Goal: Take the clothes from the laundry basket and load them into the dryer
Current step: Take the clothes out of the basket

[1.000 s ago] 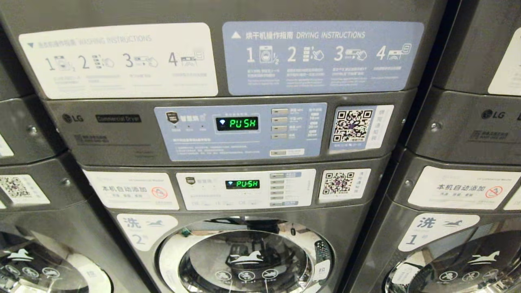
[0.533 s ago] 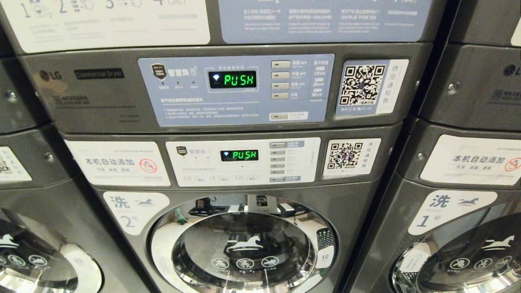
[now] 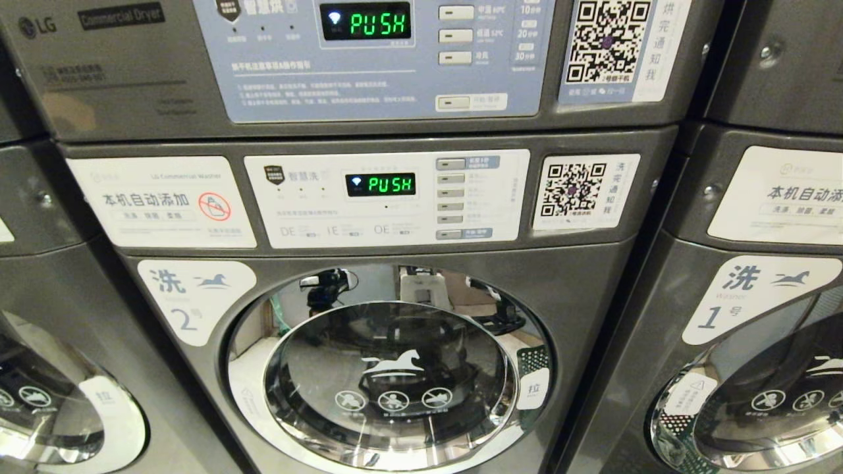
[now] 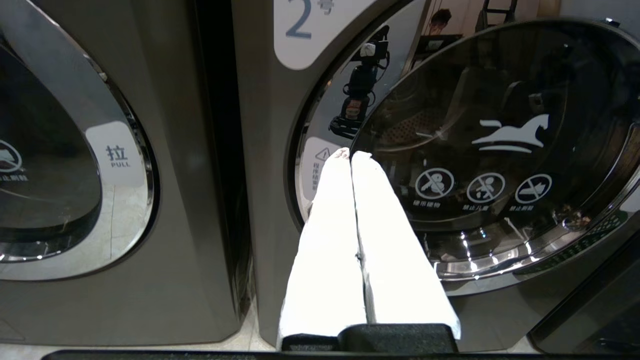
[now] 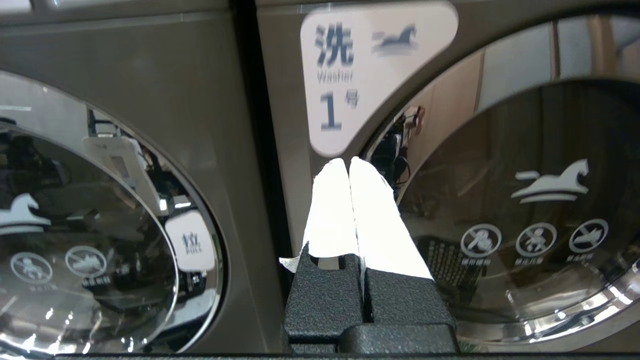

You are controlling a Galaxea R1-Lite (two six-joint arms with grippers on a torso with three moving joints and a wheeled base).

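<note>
Item: grey brushed-metal stacked laundry unit (image 3: 579, 289), smooth panels, rounded seams; the dryer control panel (image 3: 375, 59), pale blue with a green "PUSH" display, is seen above the white washer panel (image 3: 385, 197).

Item: round chrome-rimmed door of dark glass, marked 2 (image 4: 500, 150), glossy and reflective, closed. It is found directly ahead of the left gripper (image 4: 350, 155), whose white tapered fingers are pressed together, empty, with a clear gap left before the glass.

Item: matching round door marked 1 (image 5: 525, 200), closed, ahead of the right gripper (image 5: 348, 162), fingers likewise together and empty. A narrow dark seam (image 5: 250, 125) between cabinets is seen just beside it.

Clothes and laundry basket are not shown in any view.
</note>
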